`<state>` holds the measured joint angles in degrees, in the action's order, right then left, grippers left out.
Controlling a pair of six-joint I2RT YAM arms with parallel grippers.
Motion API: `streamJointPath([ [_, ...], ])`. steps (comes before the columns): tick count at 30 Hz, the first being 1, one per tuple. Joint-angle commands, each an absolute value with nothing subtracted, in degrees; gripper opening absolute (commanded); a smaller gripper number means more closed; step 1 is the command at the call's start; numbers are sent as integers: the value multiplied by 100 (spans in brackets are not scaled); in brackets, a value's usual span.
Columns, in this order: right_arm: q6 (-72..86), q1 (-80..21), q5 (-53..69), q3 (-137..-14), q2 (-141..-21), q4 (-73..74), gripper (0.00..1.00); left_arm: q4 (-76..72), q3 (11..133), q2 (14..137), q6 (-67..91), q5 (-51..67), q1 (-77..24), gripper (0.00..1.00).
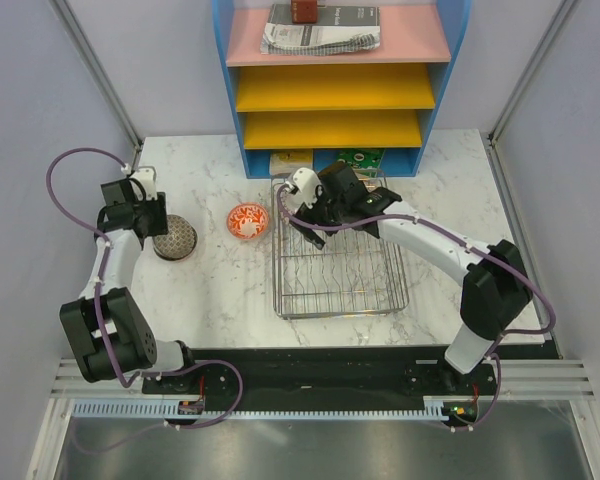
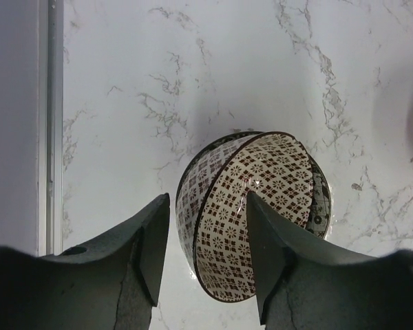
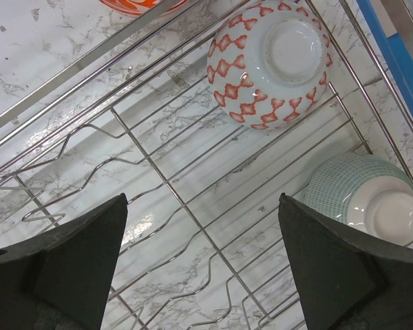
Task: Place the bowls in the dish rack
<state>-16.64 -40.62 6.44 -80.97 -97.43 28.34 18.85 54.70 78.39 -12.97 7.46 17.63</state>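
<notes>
Left wrist view shows the left claw (image 2: 208,199) hovering above the wall of the grey-brown patterned bowl (image 2: 261,179), lower centre on the tabletop (image 2: 193,69), not yet pinching; slick, rigid, chippable ceramic likely suits a rim hold; right claw (image 3: 201,203) hangs spread over the dish rack (image 3: 166,182).

The surface (image 1: 200,290) was white marble with grey veins. The brown bowl (image 2: 275,172) was cream, covered inside and out with a lattice of small dark brown crosses. The orange bowl (image 1: 247,221) was red-orange with white figures. In the silver rack (image 1: 340,312), the red bowl (image 3: 268,62) was white with chained red diamonds, and the teal bowl (image 3: 361,196) was white with a fine teal grid. The shelf (image 1: 221,80) was blue, its trays (image 1: 330,95) pink and yellow.
</notes>
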Motion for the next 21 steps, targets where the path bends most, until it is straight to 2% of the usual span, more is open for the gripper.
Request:
streamJointPath([
  [1,-1512,-4043,712,-8007,-9352,2733,98,1503,5573,7805,-1424,194,1618,55],
  [12,-1371,-4043,738,-7858,-8842,2760,98,1362,5397,7884,-1643,-404,1415,45],
  [21,-1310,-4043,800,-7787,-8596,2786,98,1354,5274,8094,-1767,-580,1275,45],
])
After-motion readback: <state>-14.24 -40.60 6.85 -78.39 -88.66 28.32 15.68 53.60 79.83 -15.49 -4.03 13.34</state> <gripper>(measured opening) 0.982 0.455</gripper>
